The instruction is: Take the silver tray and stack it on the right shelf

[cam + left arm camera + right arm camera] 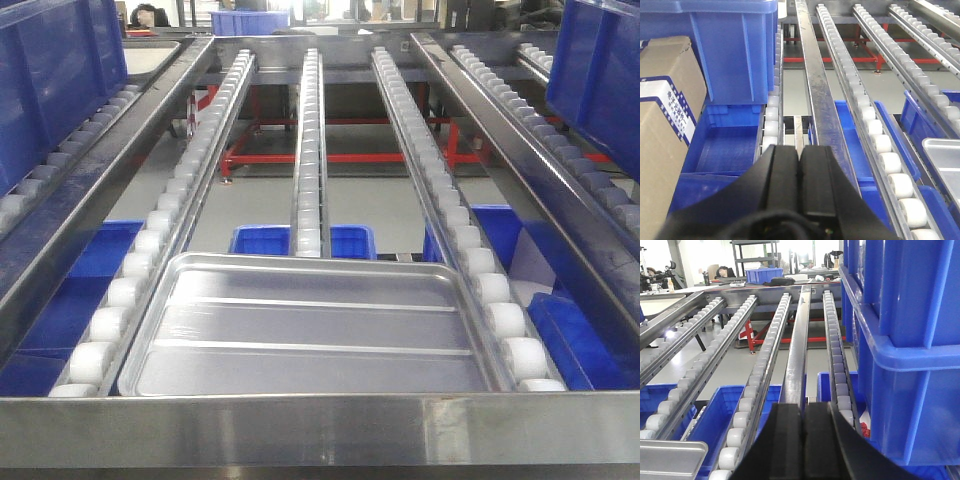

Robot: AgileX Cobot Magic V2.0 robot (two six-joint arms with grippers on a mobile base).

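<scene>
Progress is sitting at zero: silver tray (310, 335) is lying ungrasped, lower centre, off right shelf (545, 130); left gripper (799, 151) and right gripper (804, 411) are showing jaws closed, empty.

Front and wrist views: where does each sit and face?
Front: behind the front rail, facing along the rollers over the tray; no robot part.
Left wrist: above the shut left tool, facing likewise; blue bin left.
Right wrist: above the shut right tool; blue bins right.
Shared: all three show the tray.
</scene>
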